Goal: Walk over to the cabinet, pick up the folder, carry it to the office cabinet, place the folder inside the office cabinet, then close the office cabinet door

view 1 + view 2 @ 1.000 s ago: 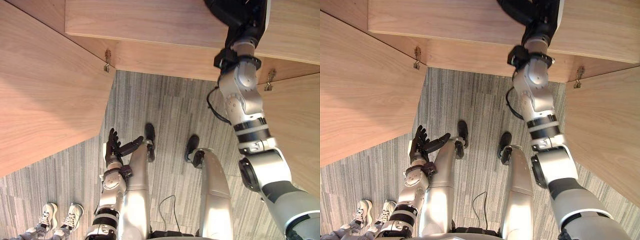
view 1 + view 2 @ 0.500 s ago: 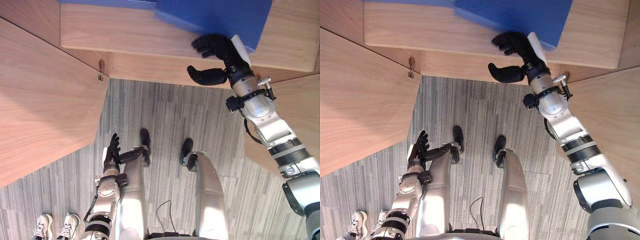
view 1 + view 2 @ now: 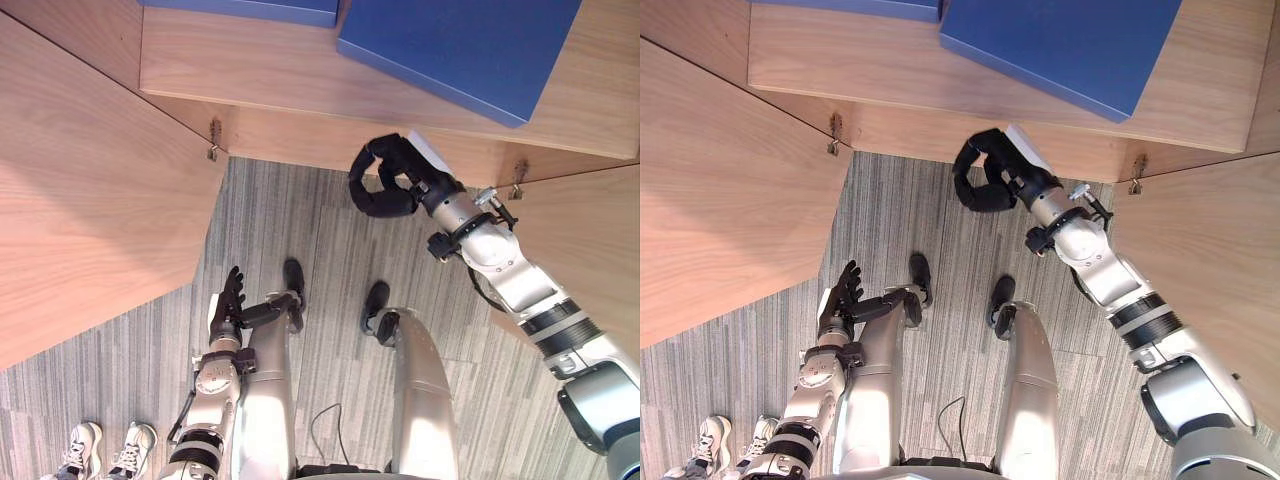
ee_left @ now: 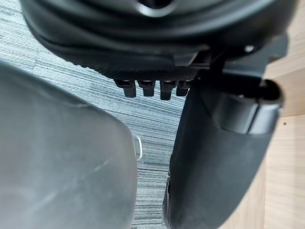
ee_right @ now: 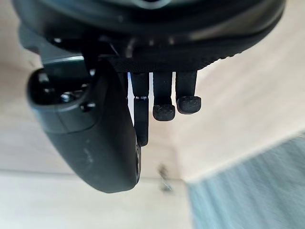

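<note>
Blue folder (image 3: 465, 50) flat, skewed, on the office cabinet shelf (image 3: 260, 70), left door (image 3: 90, 200) open

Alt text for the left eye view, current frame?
A blue folder lies on the wooden cabinet shelf at the top; the right hand, fingers curled on nothing, is apart from it near the shelf's front edge. Both cabinet doors stand open over grey carpet; the left hand is open low down, a person's shoes at lower left.
</note>
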`<state>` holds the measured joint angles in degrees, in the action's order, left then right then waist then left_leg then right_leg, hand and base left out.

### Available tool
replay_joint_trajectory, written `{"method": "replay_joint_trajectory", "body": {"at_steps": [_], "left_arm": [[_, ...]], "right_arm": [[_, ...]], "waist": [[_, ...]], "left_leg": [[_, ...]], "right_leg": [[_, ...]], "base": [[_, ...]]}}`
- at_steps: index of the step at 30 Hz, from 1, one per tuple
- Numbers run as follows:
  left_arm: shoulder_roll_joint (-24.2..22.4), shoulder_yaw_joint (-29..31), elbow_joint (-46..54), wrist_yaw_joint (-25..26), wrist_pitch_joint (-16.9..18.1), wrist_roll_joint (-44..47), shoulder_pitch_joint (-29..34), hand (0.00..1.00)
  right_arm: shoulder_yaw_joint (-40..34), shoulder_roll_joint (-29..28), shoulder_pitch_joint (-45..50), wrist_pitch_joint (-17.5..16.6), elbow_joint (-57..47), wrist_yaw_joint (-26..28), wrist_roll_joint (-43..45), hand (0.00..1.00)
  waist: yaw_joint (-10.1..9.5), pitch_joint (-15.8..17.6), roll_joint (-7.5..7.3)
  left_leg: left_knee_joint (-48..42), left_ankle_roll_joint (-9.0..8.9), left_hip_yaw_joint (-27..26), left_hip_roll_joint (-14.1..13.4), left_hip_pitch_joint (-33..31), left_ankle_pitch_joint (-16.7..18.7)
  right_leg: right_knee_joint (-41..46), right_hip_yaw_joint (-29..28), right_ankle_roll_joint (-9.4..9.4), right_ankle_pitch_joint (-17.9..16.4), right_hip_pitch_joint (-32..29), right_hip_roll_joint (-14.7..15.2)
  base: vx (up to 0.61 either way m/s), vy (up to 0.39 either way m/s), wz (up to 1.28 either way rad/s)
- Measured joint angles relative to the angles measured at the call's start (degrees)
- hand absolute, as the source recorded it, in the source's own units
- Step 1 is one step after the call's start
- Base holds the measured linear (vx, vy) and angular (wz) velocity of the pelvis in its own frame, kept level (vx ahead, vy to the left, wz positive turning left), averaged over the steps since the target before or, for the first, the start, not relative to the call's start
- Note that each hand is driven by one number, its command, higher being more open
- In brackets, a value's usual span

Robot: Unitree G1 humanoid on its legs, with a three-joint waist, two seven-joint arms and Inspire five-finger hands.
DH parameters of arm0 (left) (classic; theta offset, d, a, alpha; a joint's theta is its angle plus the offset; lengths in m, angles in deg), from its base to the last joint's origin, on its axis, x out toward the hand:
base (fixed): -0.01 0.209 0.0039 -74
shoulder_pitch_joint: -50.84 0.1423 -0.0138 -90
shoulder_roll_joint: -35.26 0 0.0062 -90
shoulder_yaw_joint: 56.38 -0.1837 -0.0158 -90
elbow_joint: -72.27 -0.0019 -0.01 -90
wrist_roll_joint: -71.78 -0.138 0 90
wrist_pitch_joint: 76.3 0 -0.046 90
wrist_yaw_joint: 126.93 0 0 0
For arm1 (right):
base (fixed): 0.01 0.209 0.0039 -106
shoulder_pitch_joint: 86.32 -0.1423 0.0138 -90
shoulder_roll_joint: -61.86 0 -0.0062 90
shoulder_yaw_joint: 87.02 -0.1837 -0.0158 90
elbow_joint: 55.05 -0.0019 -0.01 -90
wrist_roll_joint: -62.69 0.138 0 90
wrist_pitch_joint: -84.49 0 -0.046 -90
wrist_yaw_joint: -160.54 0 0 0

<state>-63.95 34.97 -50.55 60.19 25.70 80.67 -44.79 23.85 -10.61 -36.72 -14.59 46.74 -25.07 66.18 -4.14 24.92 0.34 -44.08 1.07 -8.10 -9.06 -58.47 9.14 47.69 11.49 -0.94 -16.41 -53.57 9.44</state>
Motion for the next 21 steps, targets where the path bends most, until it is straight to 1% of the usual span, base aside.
{"method": "replay_joint_trajectory", "body": {"at_steps": [2, 6, 8, 9, 13, 16, 18, 21], "left_arm": [[-0.30, 0.34, 0.37, 0.19, 0.00, 0.00, -0.01, 1.00], [-1.01, 1.18, 0.50, 1.65, -0.01, 0.02, -0.01, 1.00], [-1.18, 1.40, 0.49, 1.85, -0.01, 0.04, 0.00, 1.00], [-1.31, 1.58, 0.47, 2.01, -0.01, 0.05, -0.01, 1.00], [-1.45, 1.61, 0.49, 2.61, 0.20, 0.17, 0.00, 1.00], [-1.55, 1.61, 0.92, 2.97, 0.88, 0.72, -0.02, 1.00], [-1.63, 1.61, 1.07, 3.65, 1.09, 1.38, -0.10, 1.00], [-1.71, 1.57, 0.96, 4.15, 1.16, 1.48, -0.20, 1.00]], "right_arm": [[-2.14, -1.38, -1.59, 0.07, -0.01, -3.32, -2.28, 0.00], [-5.01, -3.21, -4.72, 0.87, 0.01, -7.56, -5.97, 0.00], [-5.82, -3.83, -5.87, 1.15, 0.34, -8.64, -6.43, 0.00], [-6.52, -4.46, -7.14, 1.65, 1.21, -9.84, -8.43, 0.00], [-6.98, -4.72, -10.45, 3.44, 5.31, -11.53, -13.18, 0.00], [-6.93, -4.78, -14.97, 5.25, 11.97, -11.70, -15.40, 0.00], [-6.93, -4.77, -18.00, 5.66, 15.08, -12.62, -17.25, 0.00], [-6.87, -4.72, -21.52, 6.21, 18.95, -12.86, -17.31, 0.00]], "waist": [[-0.17, 0.00, 0.00], [-0.40, 0.00, 0.00], [-0.43, 0.00, 0.00], [-0.44, 0.00, 0.01], [-0.50, -0.01, 0.03], [-0.61, -0.02, 0.05], [-0.69, -0.02, 0.06], [-0.75, -0.03, 0.09]], "left_leg": [[0.00, 0.06, -0.02, 0.09, -0.45, -0.04], [0.08, 0.10, -0.04, 0.22, -0.64, -0.06], [0.15, 0.10, -0.04, 0.26, -0.64, -0.06], [0.23, 0.10, -0.06, 0.35, -0.64, -0.06], [0.32, 0.18, -0.05, 0.57, -0.96, -0.11], [0.41, 0.39, 0.00, 0.76, -2.08, -0.28], [0.39, 0.42, 0.02, 0.85, -2.67, -0.30], [0.40, 0.43, 0.05, 0.89, -2.79, -0.30]], "right_leg": [[0.04, -0.01, 0.00, 0.00, -0.41, 0.09], [0.01, 0.03, 0.00, 0.00, -0.56, 0.23], [0.00, 0.07, 0.00, 0.00, -0.57, 0.30], [0.00, 0.07, 0.00, 0.00, -0.62, 0.40], [-0.02, 0.12, 0.00, 0.01, -0.92, 0.61], [-0.02, 0.21, -0.07, 0.07, -2.04, 0.78], [-0.07, 0.26, -0.12, 0.10, -2.53, 0.86], [-0.12, 0.62, -0.13, 0.11, -2.51, 1.04]], "base": [[-0.01, -0.016, 0.00], [0.00, 0.000, 0.00], [-0.01, -0.016, 0.01], [0.00, 0.000, 0.00], [0.00, 0.000, 0.00], [-0.02, -0.013, 0.02], [0.00, 0.000, 0.00], [0.00, -0.005, 0.01]]}}
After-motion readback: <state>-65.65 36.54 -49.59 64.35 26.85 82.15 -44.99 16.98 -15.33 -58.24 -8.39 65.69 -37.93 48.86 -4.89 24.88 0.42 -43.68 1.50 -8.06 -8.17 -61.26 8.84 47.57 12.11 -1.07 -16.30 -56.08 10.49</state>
